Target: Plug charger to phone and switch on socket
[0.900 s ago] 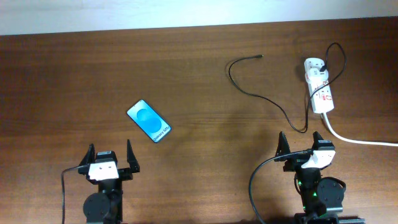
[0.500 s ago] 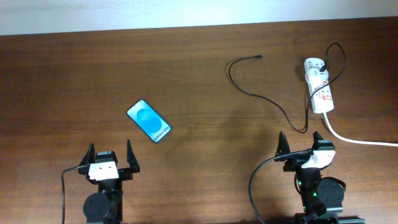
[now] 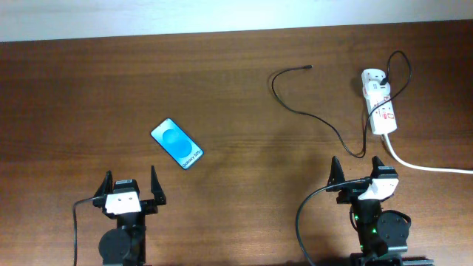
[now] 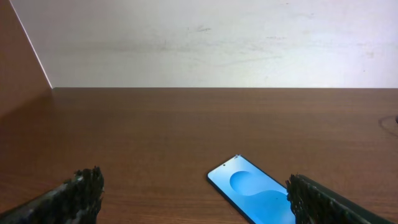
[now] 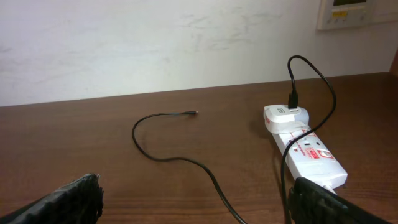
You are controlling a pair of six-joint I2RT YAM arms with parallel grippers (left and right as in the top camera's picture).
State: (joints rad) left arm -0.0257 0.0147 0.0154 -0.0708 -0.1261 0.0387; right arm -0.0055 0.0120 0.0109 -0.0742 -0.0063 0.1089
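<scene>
The phone (image 3: 177,143) lies flat on the table left of centre, blue screen up; it also shows in the left wrist view (image 4: 255,194). The charger (image 3: 310,117) is a thin black cable curling from its free tip (image 3: 308,67) to a plug in the socket (image 3: 380,101), a white power strip at the right. In the right wrist view the charger (image 5: 166,157) and the socket (image 5: 308,152) show too. My left gripper (image 3: 132,184) is open and empty, just near of the phone. My right gripper (image 3: 357,169) is open and empty, near of the socket.
The socket's thick white cord (image 3: 429,168) runs off the right edge of the table. A pale wall (image 4: 205,43) stands behind the far table edge. A wooden side panel (image 4: 18,68) rises at the far left.
</scene>
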